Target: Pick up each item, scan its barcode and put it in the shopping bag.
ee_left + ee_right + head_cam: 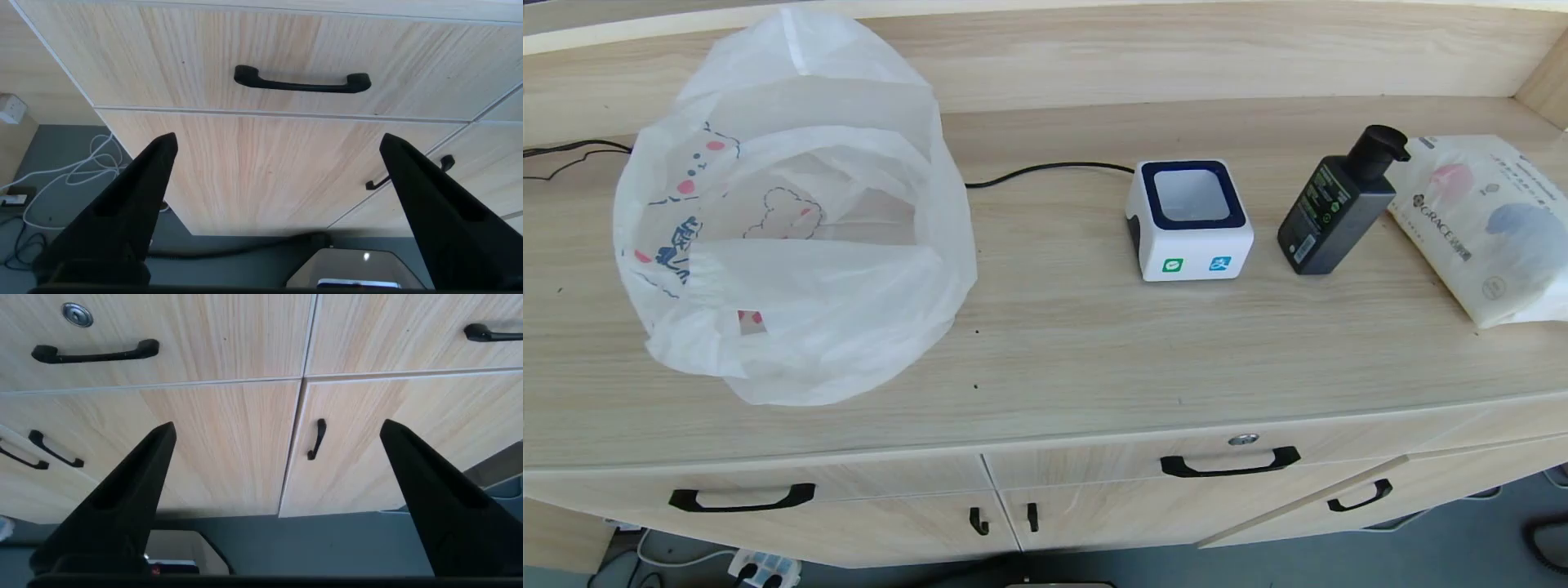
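Wide apart stand the two dark fingers of the left pincer [278, 139], with nothing between them; it hangs low before the wooden cabinet fronts [270, 163], facing a drawer with a black handle [302, 81]. The right pincer [278, 425] is likewise spread wide and grips nothing, facing the cabinet doors under the bench [1094, 359].

Up on the bench, the black pump bottle [1335, 208] sits toward the right end, its pump head pointing to the right. Just beside it, further right, lies a soft white pack [1494, 229], flat on the wood at the bench's right end. The barcode scanner [1188, 220], a white cube with a dark-framed window on top, stands near the bottle's left side, apart from it. A black cable [1045, 170] runs from the scanner along the bench to the left. Well to the left sits the shopping bag [792, 212], thin white plastic with cartoon prints, its mouth gaping open.
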